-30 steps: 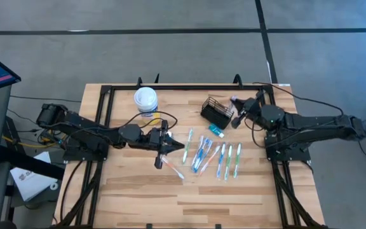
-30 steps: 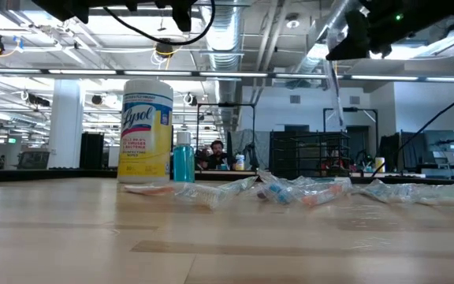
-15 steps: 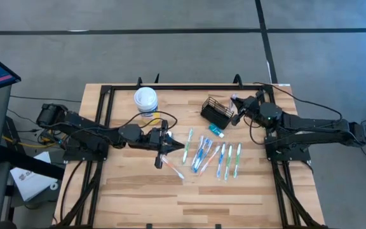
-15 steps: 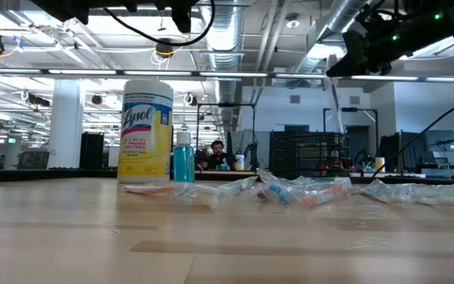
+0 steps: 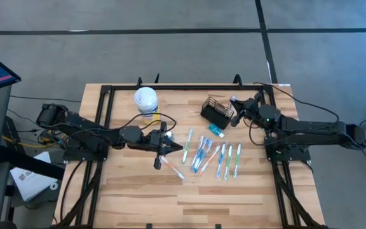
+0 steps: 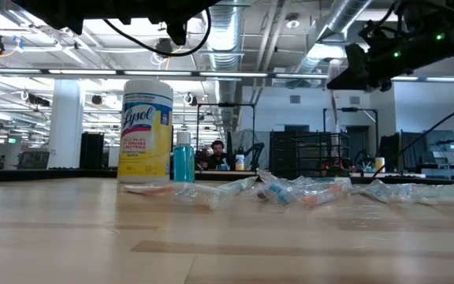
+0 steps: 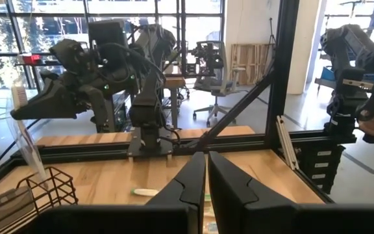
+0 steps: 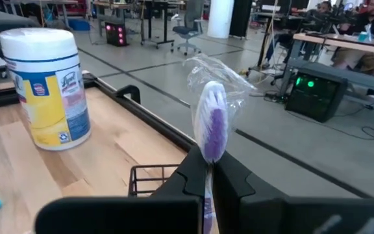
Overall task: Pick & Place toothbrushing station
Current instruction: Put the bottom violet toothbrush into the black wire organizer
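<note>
Clear wrap: a purple-bristled toothbrush (image 8: 211,133) in a transparent sleeve stands head-up between the closed fingers of the right gripper (image 8: 205,170).
Right gripper position: directly above the black wire-mesh caddy (image 5: 218,112), the toothbrushing station; upright carriage likely serves a vertical drop into 1 compartment.
Caddy location: far side of the table, on the right arm's side of the row of brushes.
Left gripper (image 5: 164,145): fingers pressed together; the left wrist view shows nothing between them. It hovers well clear of the caddy on the left arm's side, above 1 loose wrapped toothbrush (image 5: 172,166), apparently waiting.
Remaining brushes (image 5: 210,156): wrapped, flat on the wood just nearer than the caddy.
Yellow canister (image 5: 145,100): beside the caddy, toward the left arm.
View difference: only the right wrist view shows bristle colour; the high view alone shows the layout.
Low view: the caddy can be picked out right of centre.
</note>
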Controlling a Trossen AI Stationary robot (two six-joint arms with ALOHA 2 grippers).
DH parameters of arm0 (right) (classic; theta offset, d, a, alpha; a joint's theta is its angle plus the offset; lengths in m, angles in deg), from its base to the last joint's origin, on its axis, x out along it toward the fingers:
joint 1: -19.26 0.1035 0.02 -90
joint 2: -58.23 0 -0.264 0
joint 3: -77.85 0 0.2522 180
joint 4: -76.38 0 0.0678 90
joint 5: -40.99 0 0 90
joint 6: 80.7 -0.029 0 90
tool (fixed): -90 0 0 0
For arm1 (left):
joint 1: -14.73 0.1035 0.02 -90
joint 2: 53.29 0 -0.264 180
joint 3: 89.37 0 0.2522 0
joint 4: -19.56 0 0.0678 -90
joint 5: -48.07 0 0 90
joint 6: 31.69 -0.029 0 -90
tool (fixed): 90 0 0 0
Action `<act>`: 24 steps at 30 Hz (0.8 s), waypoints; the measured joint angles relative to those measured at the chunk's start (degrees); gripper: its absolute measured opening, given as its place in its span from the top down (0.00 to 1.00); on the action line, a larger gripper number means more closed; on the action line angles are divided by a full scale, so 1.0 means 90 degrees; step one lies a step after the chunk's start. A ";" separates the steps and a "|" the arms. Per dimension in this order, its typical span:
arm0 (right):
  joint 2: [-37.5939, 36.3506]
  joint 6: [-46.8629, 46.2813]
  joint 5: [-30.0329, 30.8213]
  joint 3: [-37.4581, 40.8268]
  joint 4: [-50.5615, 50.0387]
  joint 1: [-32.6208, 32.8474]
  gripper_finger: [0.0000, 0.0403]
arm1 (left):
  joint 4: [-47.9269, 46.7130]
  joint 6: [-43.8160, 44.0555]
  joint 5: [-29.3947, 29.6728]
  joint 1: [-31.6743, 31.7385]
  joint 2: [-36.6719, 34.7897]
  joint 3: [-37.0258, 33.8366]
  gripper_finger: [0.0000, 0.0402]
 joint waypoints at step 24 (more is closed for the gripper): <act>0.0061 -0.0431 -0.0002 0.1157 0.1289 0.0000 1.00 | 0.0002 0.0002 0.0002 -0.0017 0.0000 -0.0005 0.97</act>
